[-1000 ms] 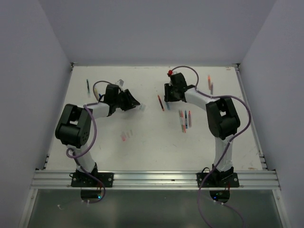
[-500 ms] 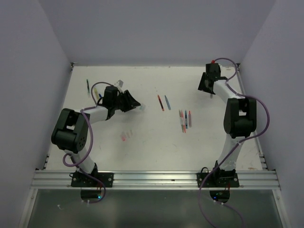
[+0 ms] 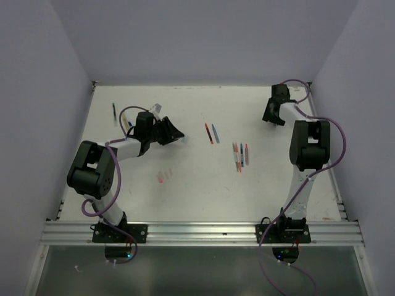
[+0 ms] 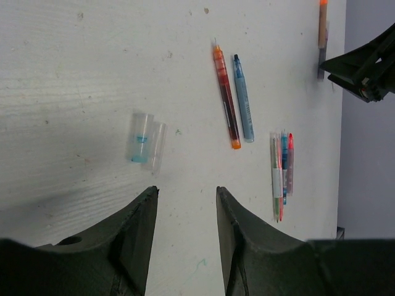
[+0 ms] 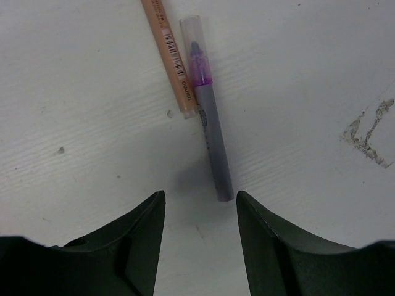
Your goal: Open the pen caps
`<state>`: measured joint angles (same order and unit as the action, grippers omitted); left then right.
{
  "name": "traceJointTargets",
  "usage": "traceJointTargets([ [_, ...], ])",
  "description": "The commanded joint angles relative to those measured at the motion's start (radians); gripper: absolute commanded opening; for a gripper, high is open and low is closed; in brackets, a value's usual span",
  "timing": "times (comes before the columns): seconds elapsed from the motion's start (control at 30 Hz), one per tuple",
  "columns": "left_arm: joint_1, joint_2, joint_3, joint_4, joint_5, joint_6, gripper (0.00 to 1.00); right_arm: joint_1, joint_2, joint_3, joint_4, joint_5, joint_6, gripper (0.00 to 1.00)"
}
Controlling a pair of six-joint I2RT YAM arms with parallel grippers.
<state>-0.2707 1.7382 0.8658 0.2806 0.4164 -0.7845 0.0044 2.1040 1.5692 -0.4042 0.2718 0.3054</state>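
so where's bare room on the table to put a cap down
Widest bare patch: the near strip of the table, between the front rail and the pen cluster. Also bare: the far edge between the left hand and the right hand. Crowded: around the red and blue pens and that cluster.

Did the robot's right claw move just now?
Yes. The right gripper swung to the right, away from the red pen in the middle, over to the far right corner of the table.

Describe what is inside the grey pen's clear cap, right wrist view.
The clear cap covers the grey pen's purple tip; its dark nib shows through. Nothing inside is hidden.
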Motion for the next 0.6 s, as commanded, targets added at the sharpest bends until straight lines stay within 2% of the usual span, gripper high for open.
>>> traceJointTargets([
  [0.0,-0.004,-0.002,-0.005,0.058,0.015,0.005,0.46,-0.033,0.024,0.054,-0.002,0.009,-0.022,0.53],
  [0.27,-0.004,0.012,0.001,0.069,0.021,0.001,0.46,-0.050,0.054,0.077,0.002,-0.023,-0.040,0.52],
  [0.57,-0.004,0.006,0.007,0.058,0.021,0.005,0.47,-0.078,0.067,0.077,-0.004,-0.109,-0.026,0.42],
])
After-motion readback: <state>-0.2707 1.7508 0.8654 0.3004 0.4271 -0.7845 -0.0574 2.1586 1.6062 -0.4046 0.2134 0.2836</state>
